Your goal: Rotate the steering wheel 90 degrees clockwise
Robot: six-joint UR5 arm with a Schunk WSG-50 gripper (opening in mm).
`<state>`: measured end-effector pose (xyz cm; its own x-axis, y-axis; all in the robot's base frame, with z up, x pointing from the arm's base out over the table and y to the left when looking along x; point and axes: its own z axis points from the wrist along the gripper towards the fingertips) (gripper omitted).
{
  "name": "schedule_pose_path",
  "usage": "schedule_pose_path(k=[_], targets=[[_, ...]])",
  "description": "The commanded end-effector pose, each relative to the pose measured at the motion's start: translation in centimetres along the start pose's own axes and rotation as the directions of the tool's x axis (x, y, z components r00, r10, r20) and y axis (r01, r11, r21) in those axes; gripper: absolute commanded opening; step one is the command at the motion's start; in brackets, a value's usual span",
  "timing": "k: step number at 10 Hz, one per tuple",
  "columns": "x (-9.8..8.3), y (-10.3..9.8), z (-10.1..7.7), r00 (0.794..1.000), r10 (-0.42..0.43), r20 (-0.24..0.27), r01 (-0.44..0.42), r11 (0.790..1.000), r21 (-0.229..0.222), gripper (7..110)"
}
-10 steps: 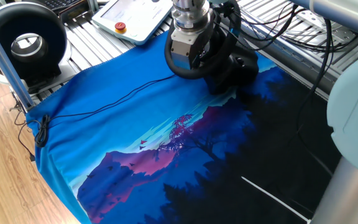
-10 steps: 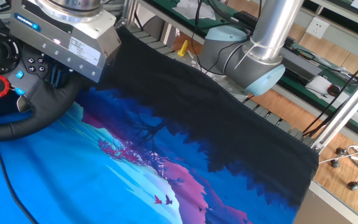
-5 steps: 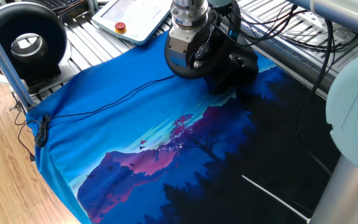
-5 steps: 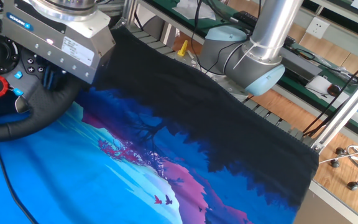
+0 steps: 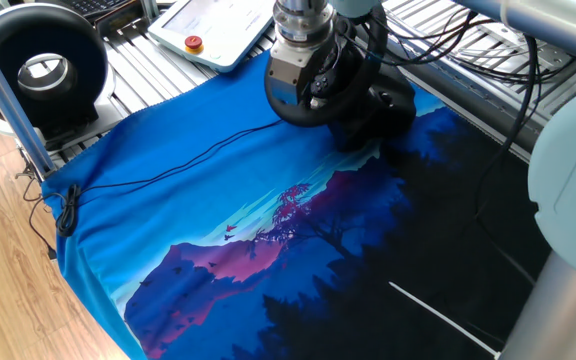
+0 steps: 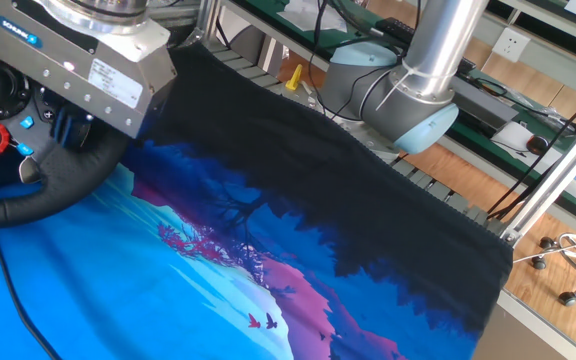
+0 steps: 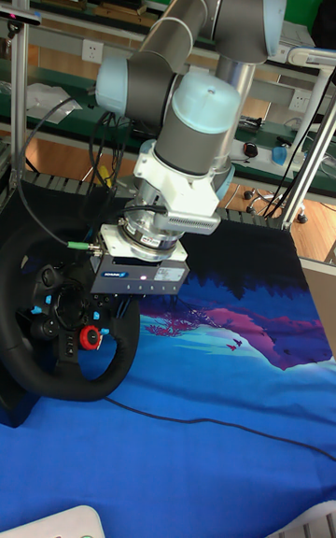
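— Where does the black round racing wheel (image 7: 65,337) with its red and blue hub buttons sit?

— Lower left of the tall view, upright on its bulky base, on the blue landscape-print cloth (image 7: 187,445).

— And your claw (image 7: 110,297)?

— Pressed at the rim's right side, wheel lying to its left. Whether the fingers are clamped, I cannot tell.

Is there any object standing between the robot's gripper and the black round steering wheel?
Nothing visible does. The gripper is already down at the right side of the black round steering wheel, its body covering that part of the rim. Only the blue printed cloth and a thin black cable lie nearby, clear of the wheel.
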<state>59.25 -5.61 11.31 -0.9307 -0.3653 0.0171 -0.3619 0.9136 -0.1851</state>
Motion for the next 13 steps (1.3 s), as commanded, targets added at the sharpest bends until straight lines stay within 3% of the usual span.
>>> schedule_pose_path(k=[1,2,3,7,9,13], targets=[[2.6,2.2,-0.7,0.994,0.019,-0.103,-0.028,0.996,-0.088,7],[3.6,3.2,-0.9,0.989,0.020,-0.145,-0.038,0.991,-0.126,7],[3.8,3.2,-0.7,0.988,0.019,-0.151,-0.039,0.991,-0.132,7],[3.2,1.7,0.2,0.991,0.007,-0.132,-0.020,0.995,-0.096,7],[2.5,1.3,-0.5,0.994,-0.001,-0.110,-0.010,0.995,-0.098,7],[1.8,0.3,0.5,0.997,0.002,-0.081,-0.009,0.996,-0.085,7]])
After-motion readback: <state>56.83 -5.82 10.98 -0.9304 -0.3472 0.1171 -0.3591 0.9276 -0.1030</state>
